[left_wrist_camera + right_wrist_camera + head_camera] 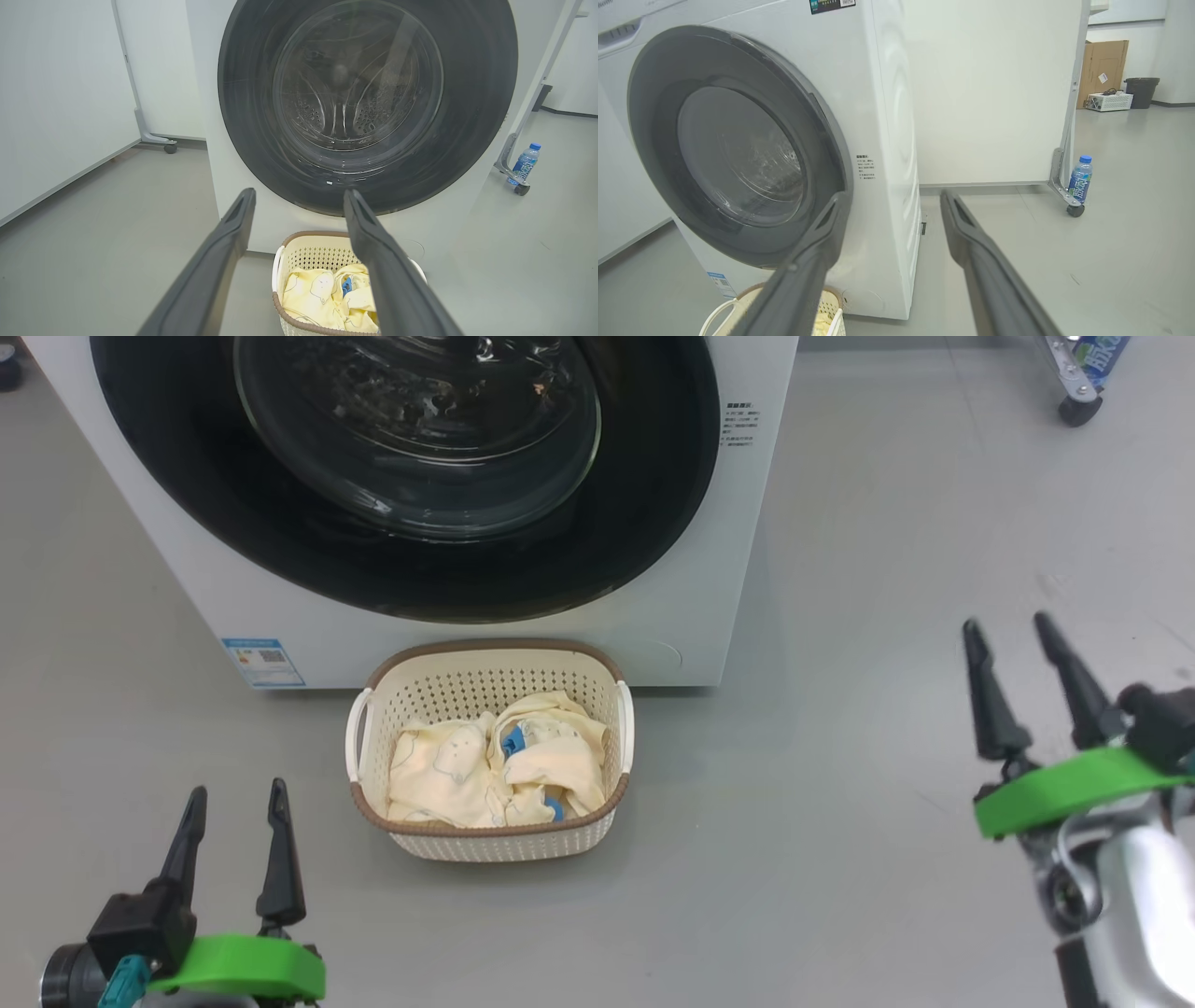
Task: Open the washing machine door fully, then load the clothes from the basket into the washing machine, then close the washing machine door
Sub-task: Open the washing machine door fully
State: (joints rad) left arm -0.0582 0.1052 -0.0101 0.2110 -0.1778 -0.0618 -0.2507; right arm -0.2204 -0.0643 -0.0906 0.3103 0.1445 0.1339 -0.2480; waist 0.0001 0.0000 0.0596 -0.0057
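Nothing started: washing machine door (411,457) at 12 o'clock is shut and the clothes (448,775) are all in the basket (495,845) — left gripper (237,788) and right gripper (1006,621) spread wide, both empty.

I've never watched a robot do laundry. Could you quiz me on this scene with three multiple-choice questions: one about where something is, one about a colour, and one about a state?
1. Where is the basket relative to the washing machine?
A) on top of it
B) on the floor just in front of it
C) inside it

2. What colour are the clothes mainly?
A) red
B) black
C) pale yellow

3. How is the door?
A) shut
B) swung wide open
C) taken off

Answers:
1 B: the head view shows it on the grey floor, below the door.
2 C: they are pale yellow with a little blue trim.
3 A: the door's black rim lies flat against the machine's front.
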